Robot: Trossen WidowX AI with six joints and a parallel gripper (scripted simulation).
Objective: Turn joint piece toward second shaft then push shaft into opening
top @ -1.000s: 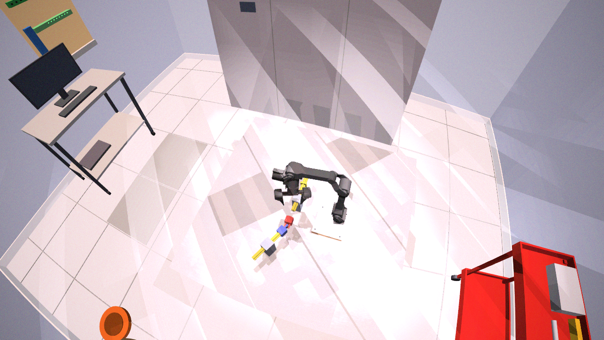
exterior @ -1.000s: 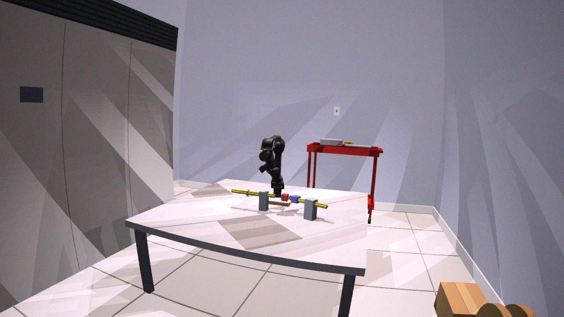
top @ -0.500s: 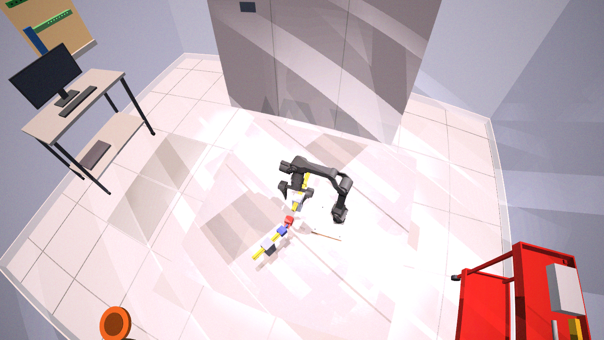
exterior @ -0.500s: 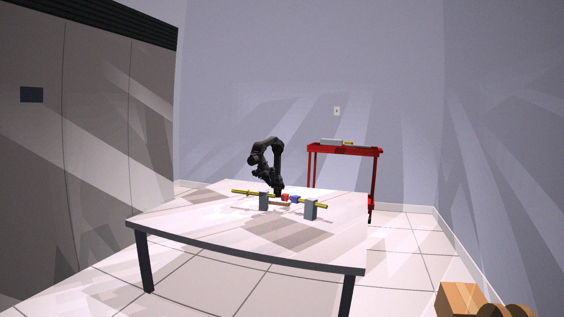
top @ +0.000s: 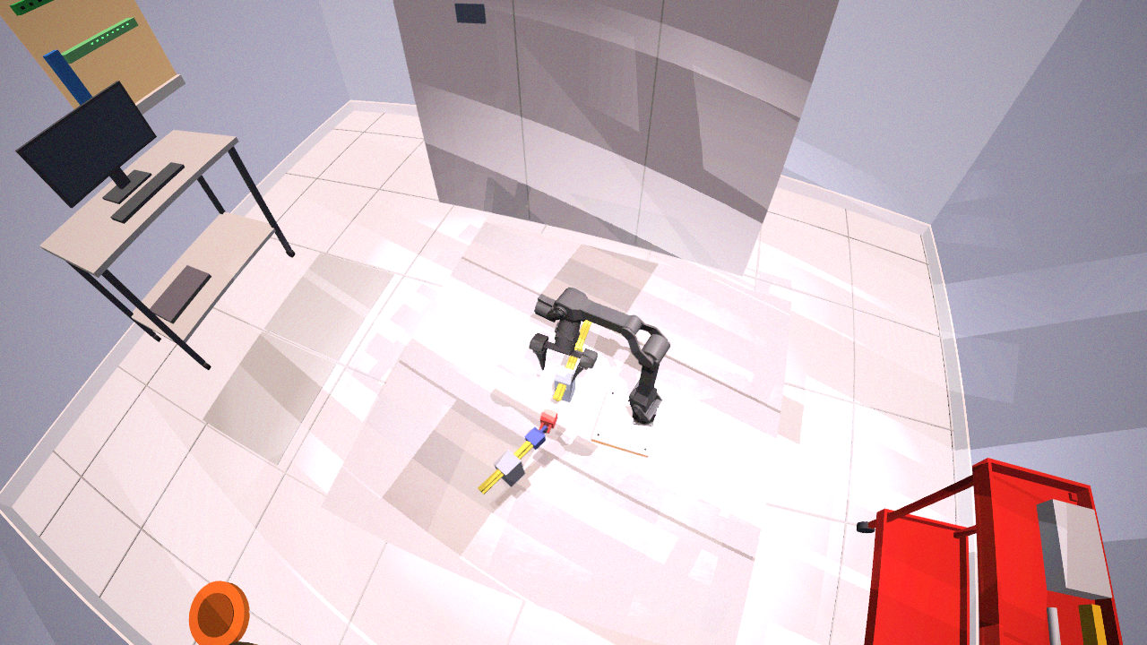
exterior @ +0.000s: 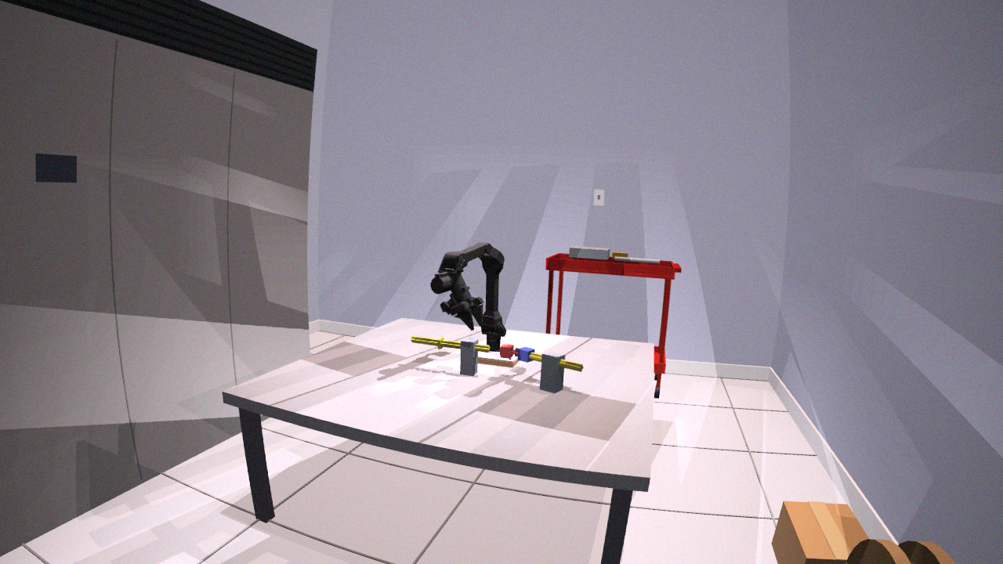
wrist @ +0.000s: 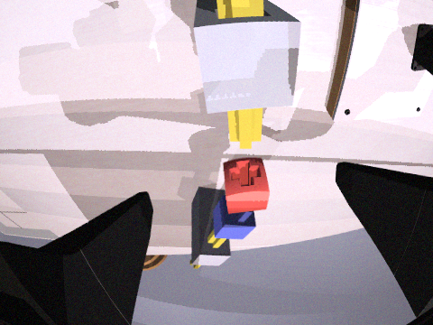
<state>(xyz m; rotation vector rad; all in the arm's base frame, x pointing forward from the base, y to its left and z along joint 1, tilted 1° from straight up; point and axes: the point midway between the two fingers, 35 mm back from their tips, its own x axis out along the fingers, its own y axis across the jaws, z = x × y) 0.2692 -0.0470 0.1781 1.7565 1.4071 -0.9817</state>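
One pale table (top: 642, 497) (exterior: 561, 456) (wrist: 113, 158) stands on the tiled floor (top: 264, 529) (exterior: 392, 490), in a room with grey cabinet (top: 577, 104) (exterior: 175, 210) and red cart (top: 987, 513) (exterior: 631, 268). The gripper (top: 558, 371) (exterior: 476, 324) (wrist: 247, 187) hangs above with fingers wide open — nothing is between them. The red joint piece (top: 547, 418) (exterior: 507, 350) (wrist: 248, 199), with cross-shaped opening, is apart from the yellow sliding shaft (top: 581, 340) (exterior: 434, 342) (wrist: 245, 126).
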